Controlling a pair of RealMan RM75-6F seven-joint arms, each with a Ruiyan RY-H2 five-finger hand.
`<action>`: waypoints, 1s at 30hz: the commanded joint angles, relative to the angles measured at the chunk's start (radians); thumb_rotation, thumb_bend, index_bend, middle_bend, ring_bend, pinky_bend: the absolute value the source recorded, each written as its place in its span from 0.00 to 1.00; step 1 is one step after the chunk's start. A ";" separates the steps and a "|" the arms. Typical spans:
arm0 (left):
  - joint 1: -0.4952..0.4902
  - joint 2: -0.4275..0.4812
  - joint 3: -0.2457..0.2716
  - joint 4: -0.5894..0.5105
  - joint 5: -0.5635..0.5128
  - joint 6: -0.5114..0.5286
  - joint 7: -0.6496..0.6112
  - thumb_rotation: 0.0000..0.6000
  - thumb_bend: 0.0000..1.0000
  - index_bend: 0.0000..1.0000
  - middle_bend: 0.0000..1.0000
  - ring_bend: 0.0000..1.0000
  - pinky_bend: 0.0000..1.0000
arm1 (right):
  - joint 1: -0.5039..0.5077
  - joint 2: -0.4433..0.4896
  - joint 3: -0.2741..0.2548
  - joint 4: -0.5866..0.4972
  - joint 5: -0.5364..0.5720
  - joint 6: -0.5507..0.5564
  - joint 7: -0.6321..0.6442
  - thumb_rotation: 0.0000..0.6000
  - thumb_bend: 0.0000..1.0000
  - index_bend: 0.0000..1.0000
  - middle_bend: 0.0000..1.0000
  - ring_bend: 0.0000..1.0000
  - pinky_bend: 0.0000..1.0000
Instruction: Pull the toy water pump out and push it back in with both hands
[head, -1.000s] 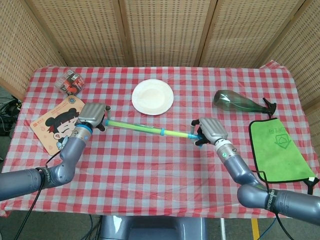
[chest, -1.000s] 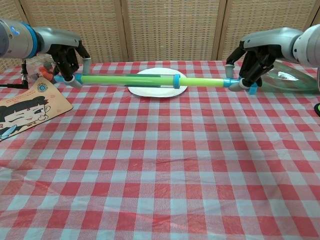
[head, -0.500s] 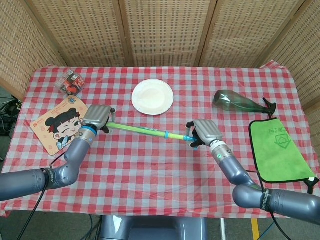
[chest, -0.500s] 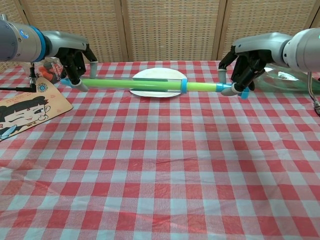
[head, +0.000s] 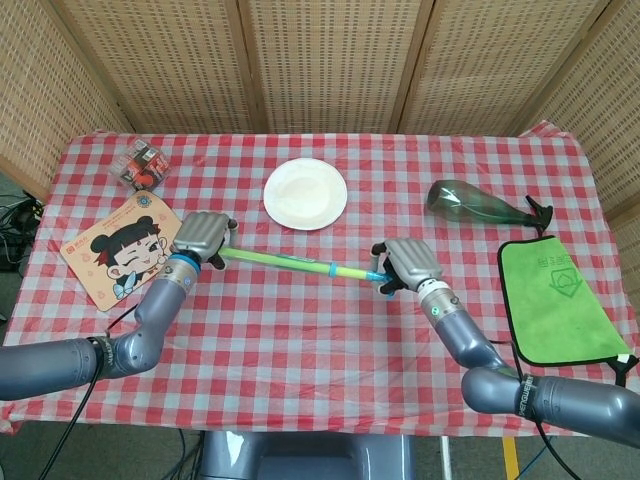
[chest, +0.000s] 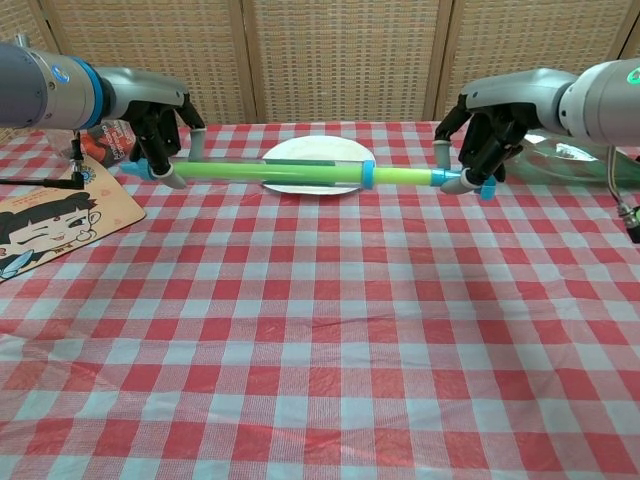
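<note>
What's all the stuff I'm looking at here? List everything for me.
Green and blue plastic toy water pump: one, held above the table between both hands.
Round white plate: one, table's far middle.
Green plastic bottle: one, lying far right.
Green cloth with black trim: one, right edge.
Cartoon-face board: one, left side.
Small clear packet with red contents: one, far left corner.
Red-and-white checked tablecloth: one, covering the table.
Left hand: grey, grips the pump's left end.
Right hand: grey, grips its right end.
</note>
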 joint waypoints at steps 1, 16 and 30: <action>-0.009 0.028 0.018 -0.019 -0.026 -0.023 0.020 1.00 0.28 0.32 0.35 0.39 0.28 | -0.002 0.021 -0.037 0.005 -0.001 -0.013 -0.036 1.00 0.38 0.45 0.62 0.58 0.35; 0.061 0.096 0.029 -0.101 0.054 -0.022 -0.100 1.00 0.20 0.05 0.00 0.00 0.00 | 0.013 0.076 -0.118 -0.033 0.120 0.019 -0.129 1.00 0.14 0.00 0.00 0.00 0.00; 0.457 0.075 0.166 -0.156 0.793 0.540 -0.332 1.00 0.20 0.08 0.00 0.00 0.00 | -0.287 0.056 -0.222 -0.058 -0.434 0.470 0.000 1.00 0.13 0.00 0.00 0.00 0.00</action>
